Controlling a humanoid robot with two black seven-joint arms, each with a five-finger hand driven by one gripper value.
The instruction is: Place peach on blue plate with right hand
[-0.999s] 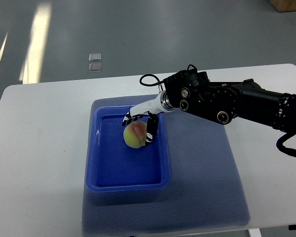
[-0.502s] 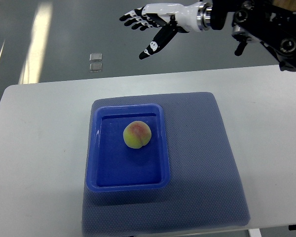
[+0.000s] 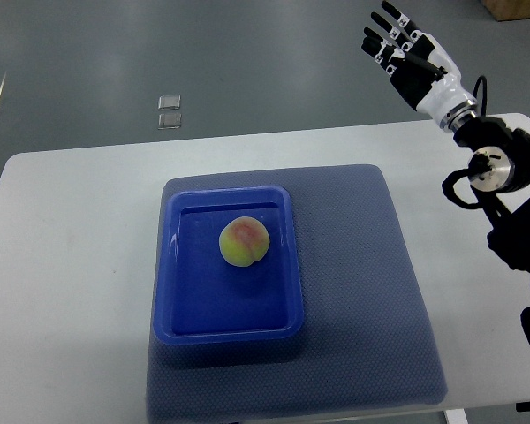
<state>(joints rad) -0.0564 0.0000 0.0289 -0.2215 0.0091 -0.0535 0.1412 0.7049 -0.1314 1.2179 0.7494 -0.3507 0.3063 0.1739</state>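
A yellow-green peach (image 3: 244, 242) with a red blush lies alone in the blue rectangular plate (image 3: 184, 307), a little above its middle. My right hand (image 3: 405, 49) is raised at the upper right, far from the plate, with its fingers spread and nothing in it. Its black arm (image 3: 503, 190) runs down along the right edge. The left arm does not show.
The plate stands on a blue-grey mat (image 3: 362, 300) on the white table (image 3: 71, 265). Two small clear squares (image 3: 170, 111) lie on the grey floor beyond the table's far edge.
Several seconds ago my right hand was at the peach in the plate. It rose away and has swung to the upper right. The peach stays in the plate.
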